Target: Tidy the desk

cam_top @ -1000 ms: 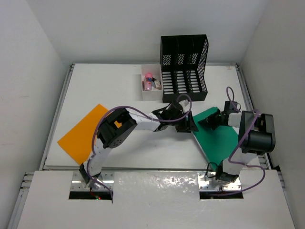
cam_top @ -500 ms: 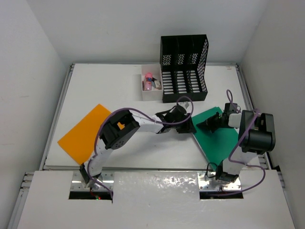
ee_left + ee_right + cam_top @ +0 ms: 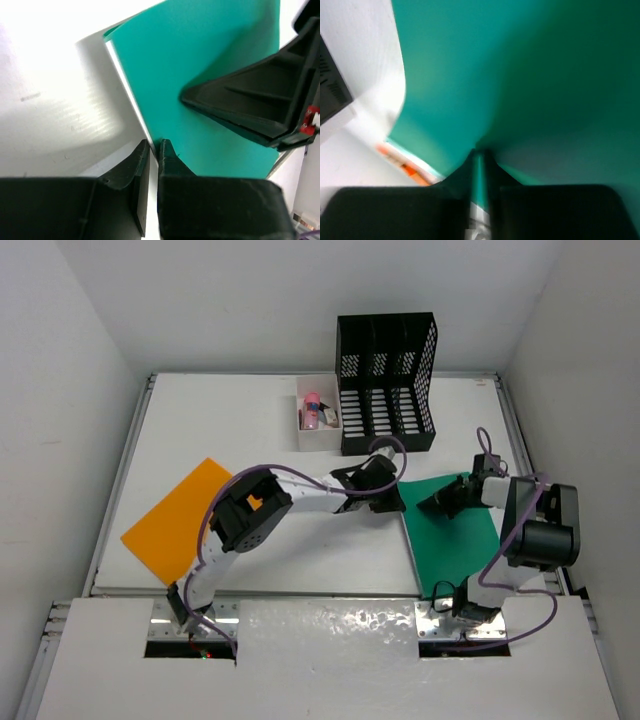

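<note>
White desk (image 3: 250, 430), walled bay, ahead of both arms: rigid, fixed, nothing to grip; black mesh file rack (image 3: 387, 380) at rear; green sheet (image 3: 455, 540), right side: judged thin, floppy, best held by edges; left gripper (image 3: 154, 147) pinches its edge and right gripper's tips rest on its face.

Plain white walls (image 3: 60, 390) close in the left, back and right of a flat white rectangular worktop (image 3: 220, 420) edged with thin metal rails (image 3: 127, 455). At the near edge lies a glossy white panel (image 3: 330, 635), catching glare from bright, even light.
</note>
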You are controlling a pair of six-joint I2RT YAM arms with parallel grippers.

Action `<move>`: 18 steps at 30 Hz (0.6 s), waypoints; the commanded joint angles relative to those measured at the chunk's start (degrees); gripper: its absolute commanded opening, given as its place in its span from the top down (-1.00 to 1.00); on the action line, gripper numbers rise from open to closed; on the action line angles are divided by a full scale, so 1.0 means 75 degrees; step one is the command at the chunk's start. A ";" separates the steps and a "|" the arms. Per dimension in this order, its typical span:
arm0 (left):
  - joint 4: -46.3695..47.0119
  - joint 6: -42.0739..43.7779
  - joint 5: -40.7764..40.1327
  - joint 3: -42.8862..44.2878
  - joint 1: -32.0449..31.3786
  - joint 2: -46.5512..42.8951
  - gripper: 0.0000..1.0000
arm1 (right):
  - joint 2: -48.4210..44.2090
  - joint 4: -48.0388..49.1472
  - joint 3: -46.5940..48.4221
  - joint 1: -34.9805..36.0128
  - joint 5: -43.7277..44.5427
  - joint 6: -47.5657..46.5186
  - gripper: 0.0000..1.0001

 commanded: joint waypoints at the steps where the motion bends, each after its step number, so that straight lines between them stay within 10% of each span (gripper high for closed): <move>1: 0.0559 0.0445 -0.0386 0.0729 0.0162 -0.0719 1.00 | -0.0301 -0.1523 0.0075 0.0077 0.2259 -0.1269 0.47; 5: -0.0540 0.0890 -0.0527 0.1232 0.0372 -0.1269 1.00 | -0.1332 -0.1487 0.0334 0.0077 0.2648 -0.2045 -0.17; 18: -0.1457 0.1782 -0.0914 0.1281 0.0502 -0.2221 1.00 | -0.2271 -0.1557 0.0651 0.0077 0.2754 -0.3029 -0.48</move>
